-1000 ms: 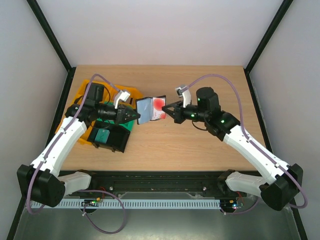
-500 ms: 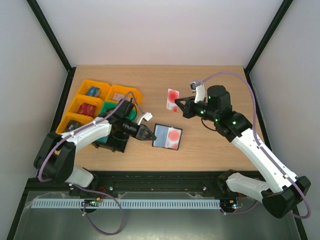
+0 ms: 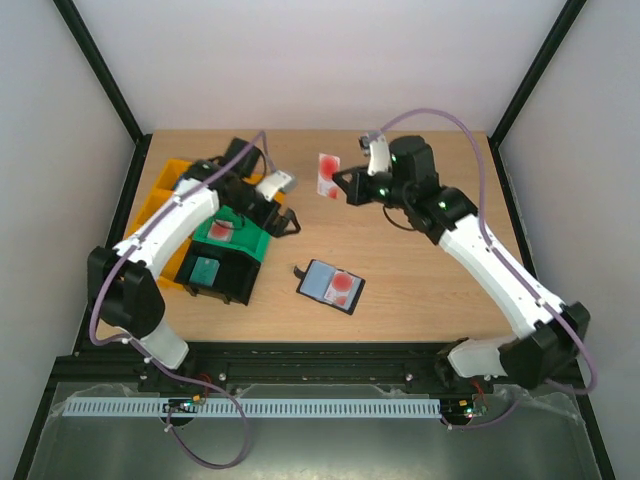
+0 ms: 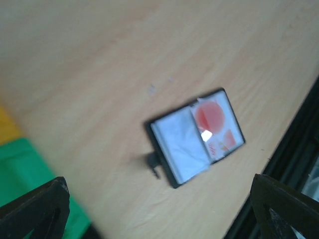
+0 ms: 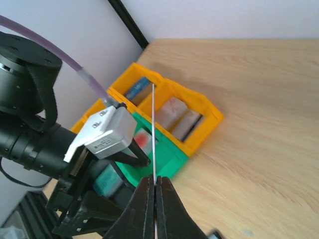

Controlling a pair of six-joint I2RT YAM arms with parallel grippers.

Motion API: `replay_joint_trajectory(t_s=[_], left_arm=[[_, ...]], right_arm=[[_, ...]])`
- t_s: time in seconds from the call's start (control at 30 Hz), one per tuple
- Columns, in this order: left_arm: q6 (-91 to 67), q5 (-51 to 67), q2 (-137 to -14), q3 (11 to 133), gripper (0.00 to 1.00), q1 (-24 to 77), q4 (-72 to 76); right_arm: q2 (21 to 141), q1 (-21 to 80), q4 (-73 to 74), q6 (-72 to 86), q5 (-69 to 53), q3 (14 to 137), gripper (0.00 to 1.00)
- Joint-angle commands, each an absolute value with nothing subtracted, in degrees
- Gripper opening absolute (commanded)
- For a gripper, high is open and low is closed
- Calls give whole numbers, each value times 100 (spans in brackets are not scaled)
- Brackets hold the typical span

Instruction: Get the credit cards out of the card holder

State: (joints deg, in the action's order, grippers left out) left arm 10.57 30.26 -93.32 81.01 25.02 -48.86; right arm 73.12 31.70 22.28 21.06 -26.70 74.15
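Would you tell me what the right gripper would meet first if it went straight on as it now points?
Most likely the left arm's white wrist camera: the right gripper, shut on a credit card, points at it, with the green bin beyond. Height is unclear, so it might pass over.

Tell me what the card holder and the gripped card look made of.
Card holder: matte black frame, leather or plastic, unclear; clear pockets look like glossy vinyl, one glints. Card in right gripper: thin stiff plastic, apparently; it looks straight edge-on.
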Motion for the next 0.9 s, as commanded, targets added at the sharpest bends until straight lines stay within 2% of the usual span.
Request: replay_joint_trajectory(t_s=[0.0,0.17,0.27,0.37,0.5,0.63,0.77,0.87], left_arm=[[1950,2636,-9440,9422,99,1939,-6250],[2074,2582,-9911,10639,99,874,-6976],[1832,1983,-9963,10503,99,-78,-7375],[1732,1463,-9551,9806,99,-1199,-7414],[1482,309,-9046,9070,99,-2202,-7284],[1067,54,-8528,8359,99,-3019,-6901],[901,-709,-8297,7717,99,-3376,-6635],[873,-529,-8249,7611,99,-3436,-6553]], right_arm=[[8103,3142,1885,2380,-3351,8778,2],[9240,3066,756,4048,-4522,9912,2],[9943,3067,215,4994,-4730,10484,2],[10416,3078,-128,5834,-4715,10869,2],[10587,3386,-399,6209,-4361,10300,2],[10901,4169,-1174,6803,-3804,9562,2],[11371,4549,-1953,7530,-3702,9096,2],[11862,4840,-1716,7509,-3646,9212,2]])
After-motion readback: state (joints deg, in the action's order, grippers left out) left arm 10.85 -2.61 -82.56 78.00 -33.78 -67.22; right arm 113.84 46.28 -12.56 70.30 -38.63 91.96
